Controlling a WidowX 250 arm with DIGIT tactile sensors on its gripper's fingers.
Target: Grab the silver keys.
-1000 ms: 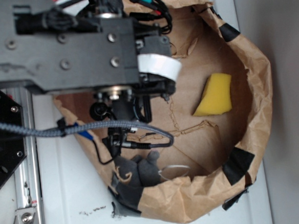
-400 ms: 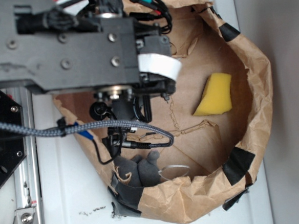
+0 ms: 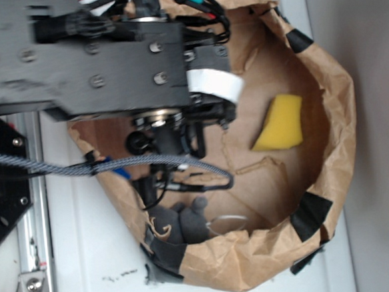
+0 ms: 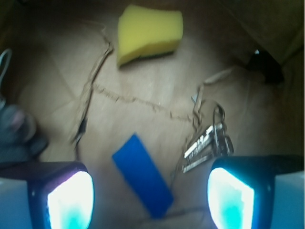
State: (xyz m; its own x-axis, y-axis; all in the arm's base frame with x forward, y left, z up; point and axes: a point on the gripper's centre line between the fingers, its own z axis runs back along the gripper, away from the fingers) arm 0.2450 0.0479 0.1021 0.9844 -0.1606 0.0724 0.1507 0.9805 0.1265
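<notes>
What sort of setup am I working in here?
Likely a lab test rig: a crumpled paper-bag bin patched with black tape on a white tabletop, holding the silver keys, a blue block and a yellow sponge.

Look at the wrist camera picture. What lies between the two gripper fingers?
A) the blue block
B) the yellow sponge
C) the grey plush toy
A: the blue block lies on the brown paper between the open gripper's two fingers, while the silver keys sit by the right-hand finger in that picture.

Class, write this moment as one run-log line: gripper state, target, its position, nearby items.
gripper: open, empty | target: blue block, between fingers | beside right finger: silver keys | beyond: yellow sponge
</notes>
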